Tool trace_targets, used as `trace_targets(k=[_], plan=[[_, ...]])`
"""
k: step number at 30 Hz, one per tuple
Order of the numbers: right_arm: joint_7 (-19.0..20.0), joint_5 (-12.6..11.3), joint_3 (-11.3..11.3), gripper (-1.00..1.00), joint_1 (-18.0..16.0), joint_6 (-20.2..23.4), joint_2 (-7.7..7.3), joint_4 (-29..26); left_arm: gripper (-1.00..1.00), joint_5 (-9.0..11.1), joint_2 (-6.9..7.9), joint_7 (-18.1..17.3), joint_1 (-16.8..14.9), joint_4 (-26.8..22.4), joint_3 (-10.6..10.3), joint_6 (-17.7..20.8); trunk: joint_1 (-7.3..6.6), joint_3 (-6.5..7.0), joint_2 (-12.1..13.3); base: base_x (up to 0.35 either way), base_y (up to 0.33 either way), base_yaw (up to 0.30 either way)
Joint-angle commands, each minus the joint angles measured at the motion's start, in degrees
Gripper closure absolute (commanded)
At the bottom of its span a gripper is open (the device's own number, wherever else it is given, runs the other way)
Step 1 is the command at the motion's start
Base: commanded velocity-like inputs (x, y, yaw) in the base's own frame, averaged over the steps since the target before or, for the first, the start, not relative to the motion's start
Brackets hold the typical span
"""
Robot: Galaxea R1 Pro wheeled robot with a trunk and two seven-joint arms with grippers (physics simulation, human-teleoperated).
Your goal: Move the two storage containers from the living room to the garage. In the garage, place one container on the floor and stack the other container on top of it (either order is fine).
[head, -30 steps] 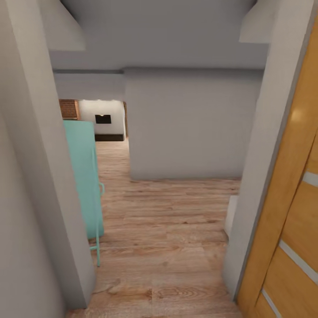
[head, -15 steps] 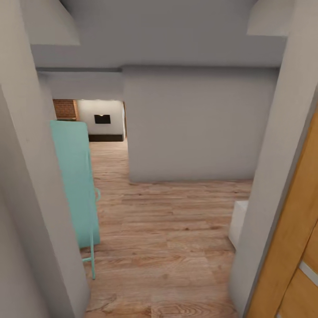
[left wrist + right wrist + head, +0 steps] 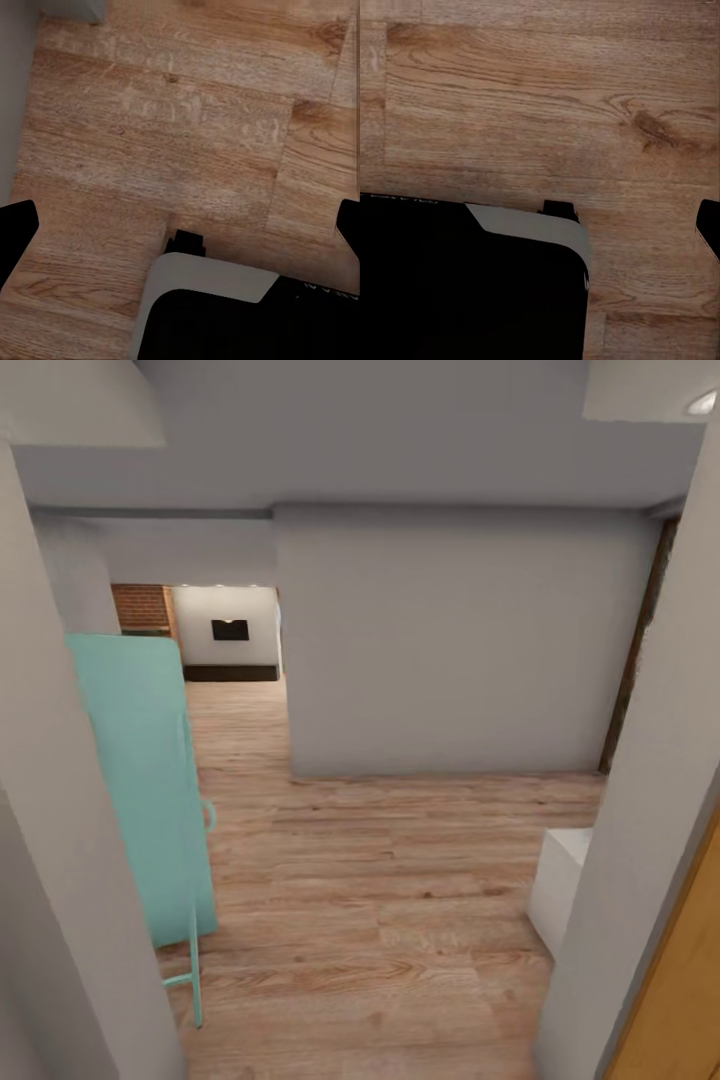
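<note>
The robot is in transit through a doorway into a hallway with light wood-plank flooring (image 3: pixel 400 920), pale grey walls (image 3: pixel 450 640) ahead and to either side, and a sliver of an orange-brown door (image 3: pixel 680 1000) at the right edge. Beyond the opening at the far left lies what looks like the living room (image 3: pixel 225 630), judged by the red-brick fireplace (image 3: pixel 140 607) and a black wall TV (image 3: pixel 230 629) on a cream wall. A tall mint-green panel (image 3: pixel 145 790), perhaps an open door or cabinet side, stands against the left wall, and a small white block (image 3: pixel 560 890) sits low on the right. No red-orange storage container appears in these views, so where the two boxes are cannot be told from here; as a judgement, the carrying work seems still ahead, or at least one trip remains. Both wrist cameras look straight down on wood planks. Dark finger tips of the left gripper (image 3: pixel 180 232) sit at opposite picture edges, so it is spread wide with nothing between; for the right gripper (image 3: pixel 660 225) I cannot tell
</note>
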Motion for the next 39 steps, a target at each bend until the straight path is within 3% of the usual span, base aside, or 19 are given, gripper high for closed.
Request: trace_targets(k=[1, 39], plan=[[0.0, 0.1, 0.4, -1.00, -0.1, -0.3, 0.00, 0.2, -1.00, 0.3, 0.00, 0.1, 0.0, 0.0, 0.0, -0.2, 0.04, -0.08, 0.0, 0.321, 0.000, 0.000], [-0.1, -0.1, 0.3, -1.00, -0.1, -0.1, 0.24, 0.1, -1.00, 0.3, 0.05, -0.5, 0.0, 0.0, 0.0, -0.1, 0.04, -0.08, 0.0, 0.322, 0.000, 0.000]])
